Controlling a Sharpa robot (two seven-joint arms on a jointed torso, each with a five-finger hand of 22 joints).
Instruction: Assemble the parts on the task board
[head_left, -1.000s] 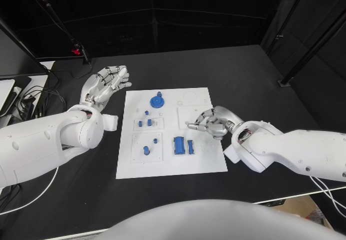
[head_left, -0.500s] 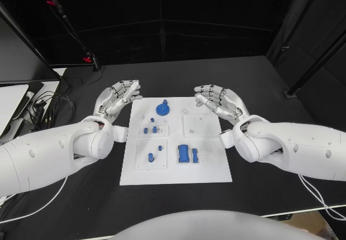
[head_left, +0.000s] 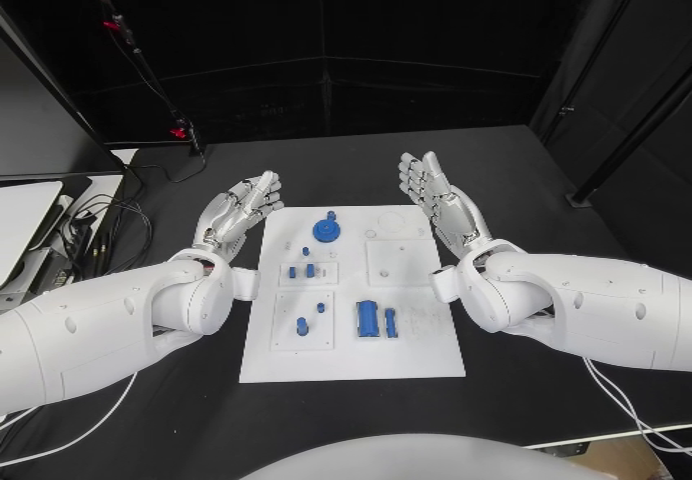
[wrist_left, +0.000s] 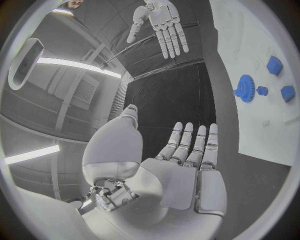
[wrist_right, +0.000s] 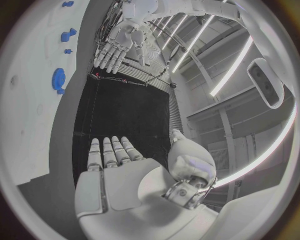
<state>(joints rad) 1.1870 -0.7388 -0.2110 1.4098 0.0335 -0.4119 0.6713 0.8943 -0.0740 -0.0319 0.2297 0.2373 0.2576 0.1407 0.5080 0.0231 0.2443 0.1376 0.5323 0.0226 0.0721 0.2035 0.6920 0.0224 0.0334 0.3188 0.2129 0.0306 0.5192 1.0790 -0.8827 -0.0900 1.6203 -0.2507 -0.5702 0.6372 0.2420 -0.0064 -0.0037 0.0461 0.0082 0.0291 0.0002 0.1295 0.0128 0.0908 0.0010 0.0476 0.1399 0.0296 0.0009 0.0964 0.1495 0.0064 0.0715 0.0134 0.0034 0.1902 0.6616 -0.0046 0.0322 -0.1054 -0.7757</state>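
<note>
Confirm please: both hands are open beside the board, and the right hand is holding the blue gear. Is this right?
Not quite. The right hand holds nothing: the head view shows it open with fingers straight, beside the board, like the left hand. The blue gear lies on the board, at its far end, untouched. The rest is right.
</note>
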